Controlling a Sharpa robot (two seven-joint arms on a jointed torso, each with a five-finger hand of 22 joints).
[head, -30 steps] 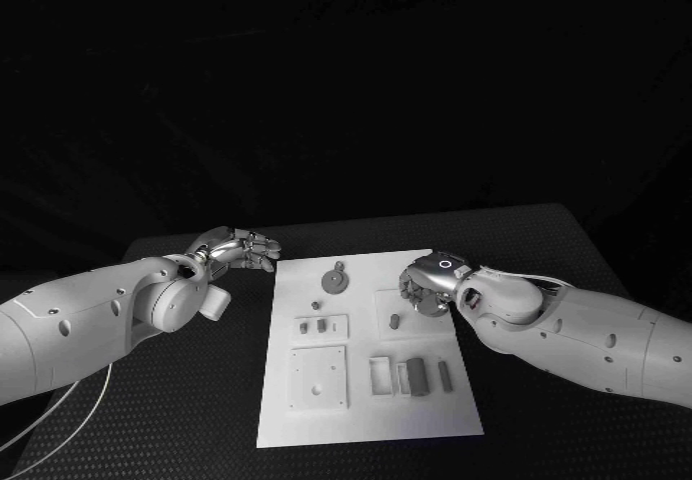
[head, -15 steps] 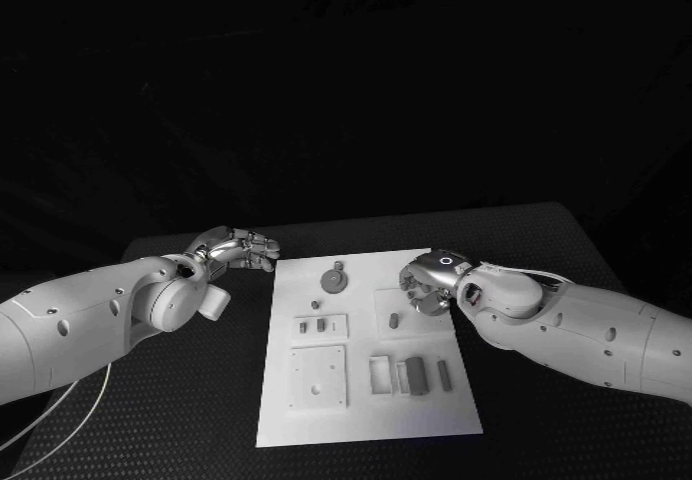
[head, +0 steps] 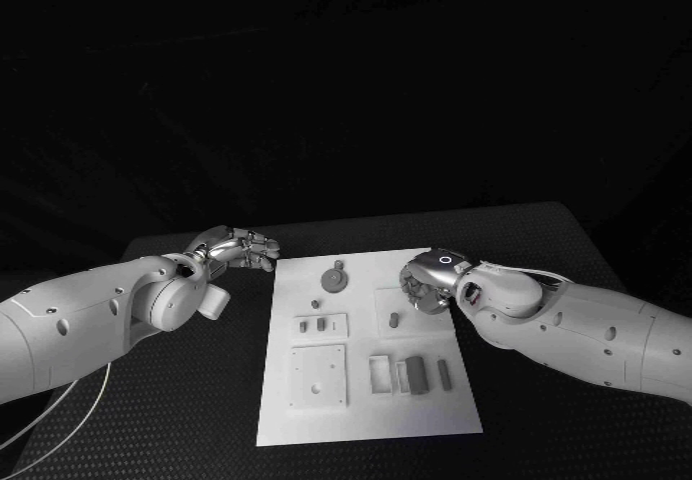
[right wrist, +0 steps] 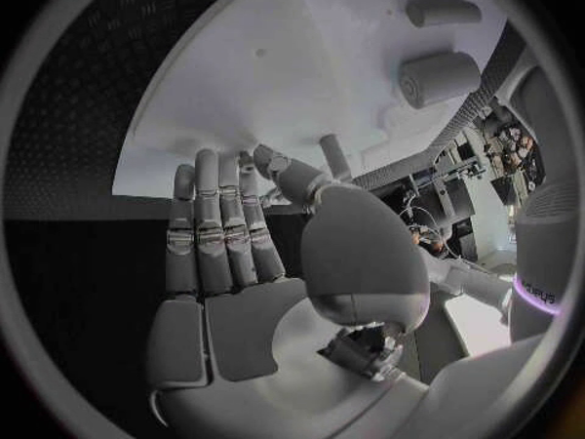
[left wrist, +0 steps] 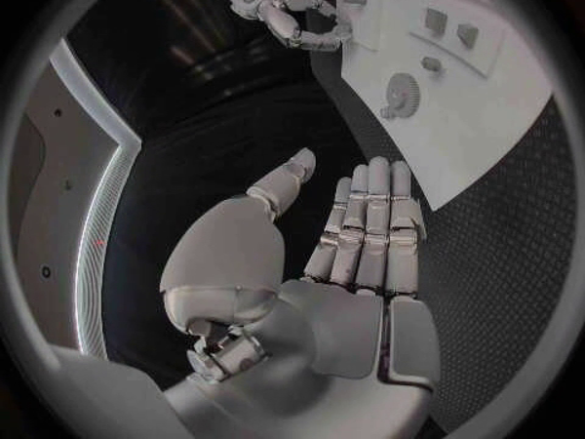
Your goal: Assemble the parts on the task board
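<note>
Black textured table [head: 173, 400] bears the flat white task board [head: 368, 415] with small grey parts [head: 417, 374]. Left hand [left wrist: 354, 234] is empty, fingers straight; right hand [right wrist: 232, 229] likewise empty, fingers extended

We see our left arm reach in with its left hand [head: 235, 248] raised, fingers [left wrist: 370, 226] straight, close together and holding nothing, thumb set apart. Our right arm bends inward, and its right hand [head: 427, 283] points downward; its fingers [right wrist: 219, 226] lie extended side by side, thumb angled across, nothing in its grasp.
</note>
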